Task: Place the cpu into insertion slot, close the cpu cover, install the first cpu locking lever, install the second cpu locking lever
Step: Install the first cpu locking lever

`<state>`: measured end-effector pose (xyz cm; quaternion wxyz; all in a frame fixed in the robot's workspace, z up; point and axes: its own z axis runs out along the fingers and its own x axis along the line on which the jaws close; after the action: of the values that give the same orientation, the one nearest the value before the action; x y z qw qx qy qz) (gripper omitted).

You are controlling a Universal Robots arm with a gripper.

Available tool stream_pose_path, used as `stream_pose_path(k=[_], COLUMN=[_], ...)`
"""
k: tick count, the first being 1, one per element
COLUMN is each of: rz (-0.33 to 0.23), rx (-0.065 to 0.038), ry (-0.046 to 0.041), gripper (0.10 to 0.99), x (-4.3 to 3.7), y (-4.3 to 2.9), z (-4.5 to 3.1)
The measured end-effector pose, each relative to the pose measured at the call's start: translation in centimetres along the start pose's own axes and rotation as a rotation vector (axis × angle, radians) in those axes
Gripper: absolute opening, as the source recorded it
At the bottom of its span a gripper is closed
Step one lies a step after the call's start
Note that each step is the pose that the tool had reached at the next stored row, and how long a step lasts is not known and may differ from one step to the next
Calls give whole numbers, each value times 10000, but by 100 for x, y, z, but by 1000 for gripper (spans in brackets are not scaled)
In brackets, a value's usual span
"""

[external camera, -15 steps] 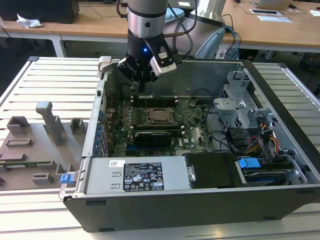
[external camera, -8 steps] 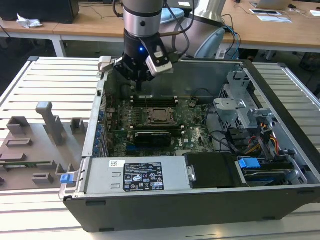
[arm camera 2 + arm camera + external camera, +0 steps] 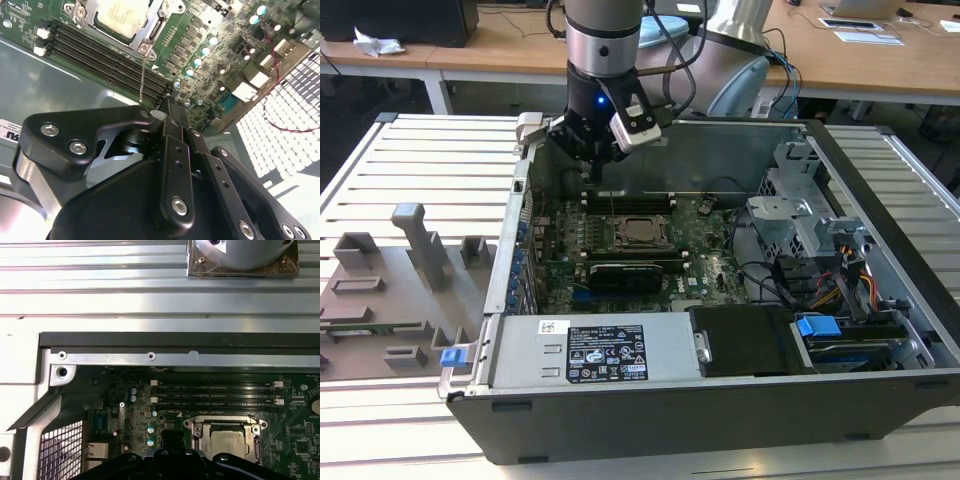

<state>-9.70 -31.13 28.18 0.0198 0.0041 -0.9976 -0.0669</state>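
Pincer (image 3: 595, 170) poised over the motherboard (image 3: 712, 262).
It is together, with nothing held. The cpu (image 3: 122, 17) sits in the insertion slot (image 3: 620, 235), framed by the cpu cover (image 3: 150, 31), lower than the pincer and apart from it, partly cut off in both wrist views. A thin locking lever (image 3: 142, 75) stands just beside the pincer's end.
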Motion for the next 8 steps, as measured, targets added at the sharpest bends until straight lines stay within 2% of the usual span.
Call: stream_pose_path(k=[4, 8], rz=[1, 1], rx=[-1, 0], ry=[-1, 1], gripper=[106, 106], x=[-8, -62], y=[63, 80], z=[88, 143])
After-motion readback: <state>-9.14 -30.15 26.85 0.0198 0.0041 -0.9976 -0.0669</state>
